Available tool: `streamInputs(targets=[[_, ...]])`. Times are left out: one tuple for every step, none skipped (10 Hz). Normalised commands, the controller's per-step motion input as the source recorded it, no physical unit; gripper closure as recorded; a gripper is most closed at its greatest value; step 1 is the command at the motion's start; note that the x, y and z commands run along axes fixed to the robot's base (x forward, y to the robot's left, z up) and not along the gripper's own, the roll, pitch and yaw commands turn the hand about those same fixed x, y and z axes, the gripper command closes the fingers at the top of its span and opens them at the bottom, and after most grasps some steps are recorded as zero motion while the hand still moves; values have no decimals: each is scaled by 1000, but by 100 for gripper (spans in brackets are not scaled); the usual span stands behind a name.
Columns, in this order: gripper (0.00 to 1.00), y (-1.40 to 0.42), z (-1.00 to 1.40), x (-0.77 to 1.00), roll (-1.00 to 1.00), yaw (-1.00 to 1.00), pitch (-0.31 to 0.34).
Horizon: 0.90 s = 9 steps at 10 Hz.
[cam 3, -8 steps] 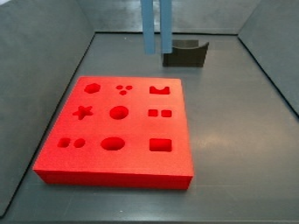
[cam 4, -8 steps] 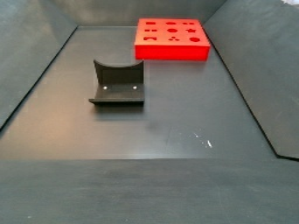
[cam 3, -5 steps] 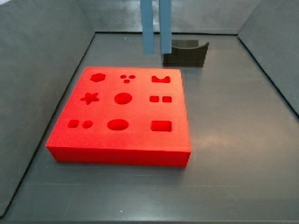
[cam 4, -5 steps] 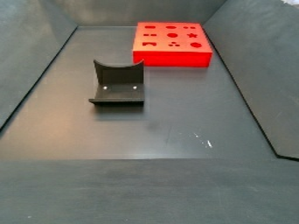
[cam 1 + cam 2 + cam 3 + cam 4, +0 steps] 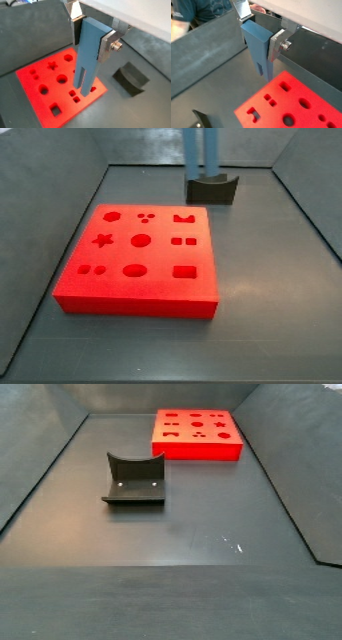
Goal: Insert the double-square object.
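Note:
The double-square object [image 5: 88,60] is a tall blue-grey peg with a slit up its lower end. It hangs upright in my gripper [image 5: 91,32], which is shut on its upper part, one silver finger [image 5: 107,44] on each side. It also shows in a wrist view [image 5: 258,47] and in a side view [image 5: 207,150], high above the floor, in front of the fixture [image 5: 211,190]. The gripper itself is out of both side views. The red board [image 5: 136,258] lies flat on the floor, with a pair of small square holes [image 5: 186,242] among its shaped holes.
The dark fixture [image 5: 134,479] stands on the floor apart from the red board [image 5: 198,432]. Grey walls enclose the floor on the far and lateral sides. The board [image 5: 57,82] and fixture [image 5: 130,80] lie below the peg in a wrist view.
The peg has moved right in a side view, from beside the fixture to in front of it. The red board shifted slightly early on and has stayed still since.

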Motion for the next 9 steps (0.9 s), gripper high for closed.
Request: streamInputs(targets=[[100,-200,111,337,500,63,-107],[100,-220,66,206,477,149,0],[100,0,-149,66,0,0,9],[100,0,-723,169,197,117,130],[100,-100,-666,226,221,126,171],[100,-109,-629,180,214,91,211],[100,-37,-531,129,184,0,279],[100,-29,-529,134,181,0,280],[100,-17,-531,146,203,0,269]])
